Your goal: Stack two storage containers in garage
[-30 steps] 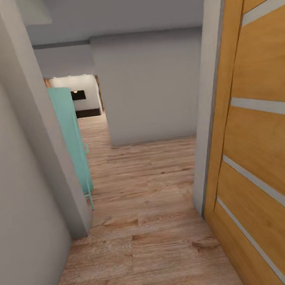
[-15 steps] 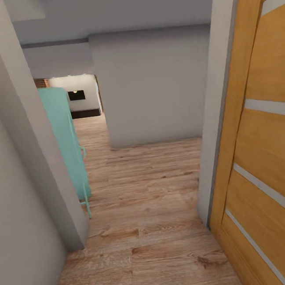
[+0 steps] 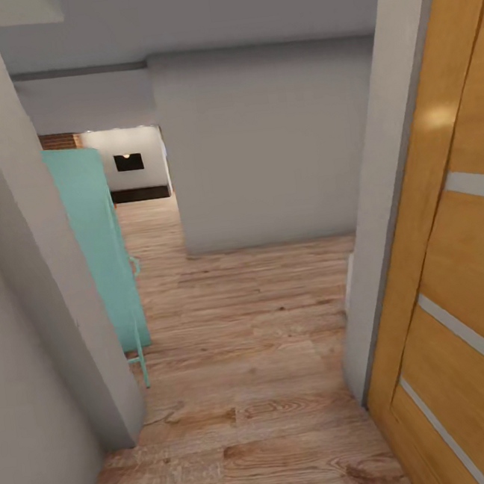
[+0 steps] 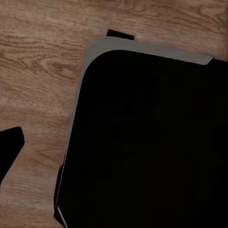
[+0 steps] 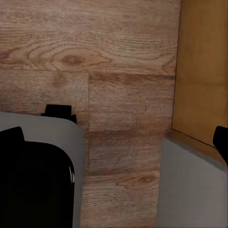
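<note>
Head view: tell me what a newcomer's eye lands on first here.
The orange wooden door with pale horizontal strips stands open along the right edge. At the left, past a grey wall corner, a mint-green board stands on the wood-plank floor. Straight ahead a plain grey wall blocks the hallway, and to its left an opening shows a lit room with a dark rectangle on its far wall.

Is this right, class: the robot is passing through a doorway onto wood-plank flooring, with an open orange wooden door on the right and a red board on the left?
One detail is wrong. The board on the left is turquoise, not red, as the head view shows. The rest stands: wood-plank flooring ahead and an open orange wooden door on the right.
</note>
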### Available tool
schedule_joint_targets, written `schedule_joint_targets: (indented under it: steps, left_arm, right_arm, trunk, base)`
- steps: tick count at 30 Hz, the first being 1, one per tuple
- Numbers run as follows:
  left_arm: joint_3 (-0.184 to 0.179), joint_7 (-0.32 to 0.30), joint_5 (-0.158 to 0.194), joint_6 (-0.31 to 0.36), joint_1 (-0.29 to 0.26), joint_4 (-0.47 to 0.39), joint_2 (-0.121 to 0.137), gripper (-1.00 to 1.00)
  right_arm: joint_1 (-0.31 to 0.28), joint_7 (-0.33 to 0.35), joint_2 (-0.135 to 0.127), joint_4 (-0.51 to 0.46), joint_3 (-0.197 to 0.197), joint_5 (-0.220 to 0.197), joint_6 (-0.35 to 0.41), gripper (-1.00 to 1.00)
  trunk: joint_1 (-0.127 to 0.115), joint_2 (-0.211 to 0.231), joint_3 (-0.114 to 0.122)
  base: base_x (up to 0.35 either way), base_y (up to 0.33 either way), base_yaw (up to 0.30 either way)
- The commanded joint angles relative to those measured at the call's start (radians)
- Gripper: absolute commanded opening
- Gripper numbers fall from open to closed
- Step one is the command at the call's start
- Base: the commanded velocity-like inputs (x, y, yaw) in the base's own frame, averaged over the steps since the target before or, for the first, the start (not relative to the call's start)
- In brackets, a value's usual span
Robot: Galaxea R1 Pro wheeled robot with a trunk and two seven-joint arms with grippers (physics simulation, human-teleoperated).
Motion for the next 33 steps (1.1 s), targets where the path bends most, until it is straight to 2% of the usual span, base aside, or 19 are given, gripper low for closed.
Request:
schedule_joint_targets:
  steps: [1, 33]
  left_arm:
    - [0.0, 0.002, 0.003, -0.002, 0.0, 0.0, 0.0, 1.0]
    - [-0.001, 0.002, 0.002, -0.001, 0.0, 0.001, -0.002, 1.0]
  right_arm:
    - [-0.001, 0.0, 0.001, 0.003, 0.008, -0.009, -0.006, 1.0]
    - [-0.001, -0.002, 0.011, 0.003, 0.004, -0.019, 0.002, 1.0]
  trunk:
    - [0.001, 0.0, -0.001]
    - [0.001, 0.0, -0.001]
  base:
    - [0.322, 0.0, 0.0]
    - [0.322, 0.0, 0.0]
